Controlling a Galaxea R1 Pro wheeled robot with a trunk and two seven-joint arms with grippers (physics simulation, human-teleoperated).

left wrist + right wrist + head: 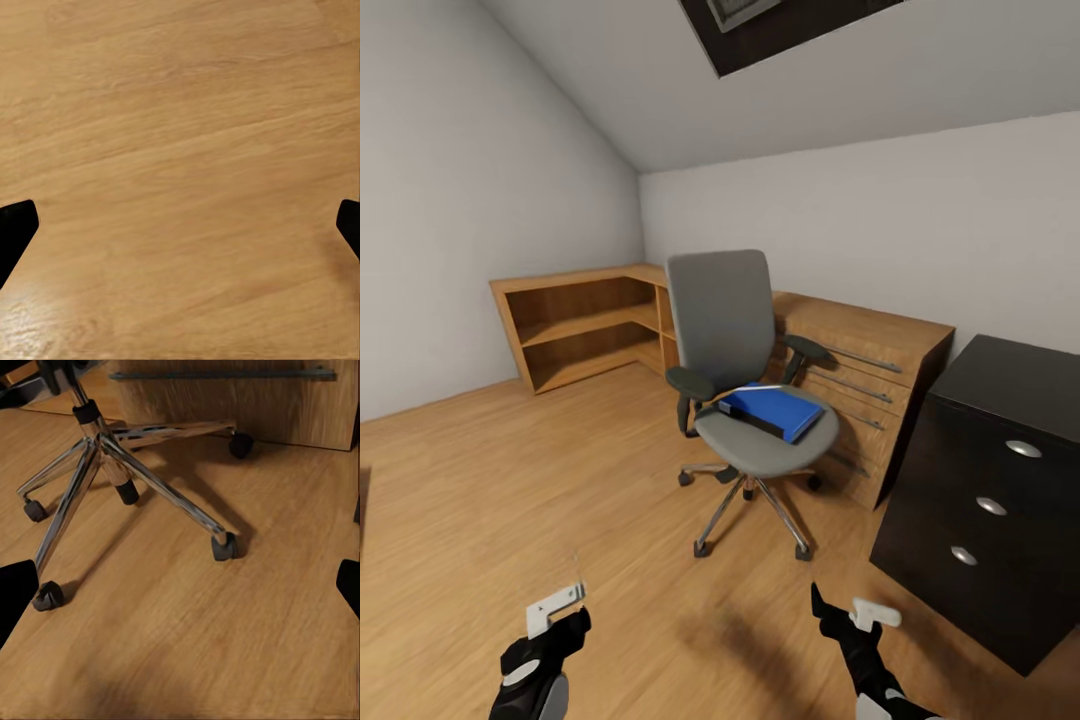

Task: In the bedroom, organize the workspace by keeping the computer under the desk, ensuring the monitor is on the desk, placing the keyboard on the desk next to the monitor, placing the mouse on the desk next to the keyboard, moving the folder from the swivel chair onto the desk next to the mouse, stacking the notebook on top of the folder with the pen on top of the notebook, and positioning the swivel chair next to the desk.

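Swivel chair point(745, 400) mid-room on wood floor point(510, 500); folder point(772, 410) flat on its seat. Dark drawer unit point(990, 500) right of chair, cut off by frame edge. Low wooden shelving point(580, 325) behind chair. Left gripper point(180, 225): fingers spread wide, empty, over bare floor. Right gripper point(180, 585): wide apart, empty, near the chair's chrome base point(112, 472).

Black arms with grey panels; left gripper point(556, 607) and right gripper point(872, 612) carry white brackets and black fingers point(15, 229)
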